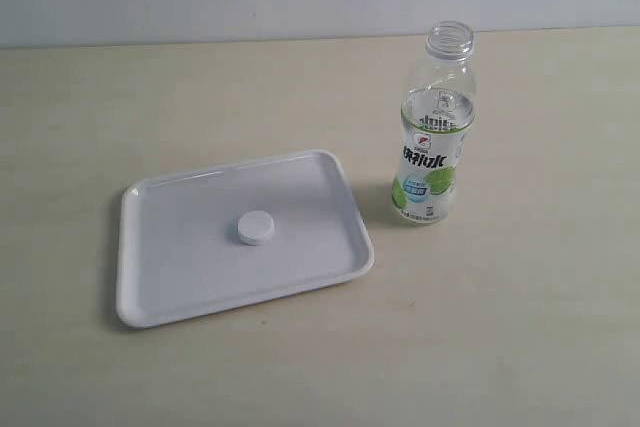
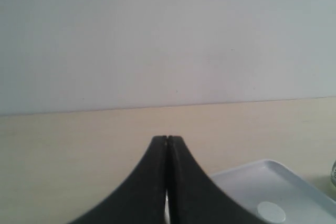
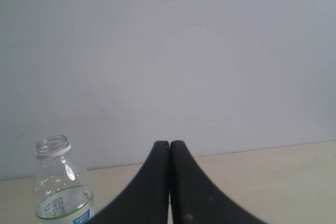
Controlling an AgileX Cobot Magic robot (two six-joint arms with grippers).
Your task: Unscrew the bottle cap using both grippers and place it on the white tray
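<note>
Evidently the task is at its last step. The bottle cap (image 1: 255,228) lies flat near the middle of the white tray (image 1: 170,277). The bottle (image 1: 432,147), its threaded neck bare, stands upright just beside that tray, off its right-hand short edge. The left gripper (image 2: 167,139) and right gripper (image 3: 169,143) are each pressed closed on nothing, and neither reaches over the tray. I judge that nothing more is needed except to hold both arms clear.
</note>
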